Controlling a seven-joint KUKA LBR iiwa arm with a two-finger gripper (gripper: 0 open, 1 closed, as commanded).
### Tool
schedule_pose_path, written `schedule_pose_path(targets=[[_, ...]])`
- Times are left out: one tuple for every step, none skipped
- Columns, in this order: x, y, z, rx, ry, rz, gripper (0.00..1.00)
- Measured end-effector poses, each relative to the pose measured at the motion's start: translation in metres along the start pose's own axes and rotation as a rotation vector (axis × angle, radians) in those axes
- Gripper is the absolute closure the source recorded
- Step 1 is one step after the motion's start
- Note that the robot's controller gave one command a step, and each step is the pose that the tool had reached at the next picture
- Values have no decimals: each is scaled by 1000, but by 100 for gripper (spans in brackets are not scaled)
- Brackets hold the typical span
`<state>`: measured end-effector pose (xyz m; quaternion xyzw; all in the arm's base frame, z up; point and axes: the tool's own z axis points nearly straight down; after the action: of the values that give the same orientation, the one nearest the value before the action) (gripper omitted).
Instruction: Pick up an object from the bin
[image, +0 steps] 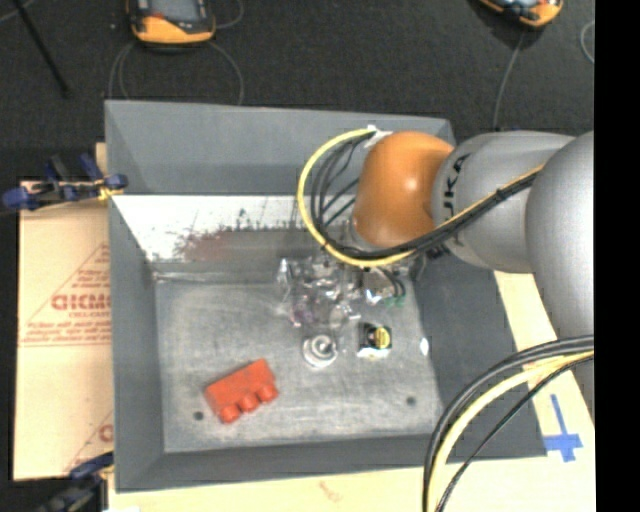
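Bin floor: block front left, alone, well apart from rest. Gripper over floor middle, toward back wall. Disc just before gripper; small part right of disc, near it. Arm comes in from right, above bin's back right corner.

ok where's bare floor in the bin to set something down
Bare floor left of the end effector, between the back wall and the red block; the front strip right of that block. Crowded mid-right: a silver round piece and yellow-black piece beside the end effector.
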<state>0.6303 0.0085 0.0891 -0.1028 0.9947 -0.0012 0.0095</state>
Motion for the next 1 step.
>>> schedule_pose_path(targets=[[-3, 0, -1, 0, -7, 1, 100]])
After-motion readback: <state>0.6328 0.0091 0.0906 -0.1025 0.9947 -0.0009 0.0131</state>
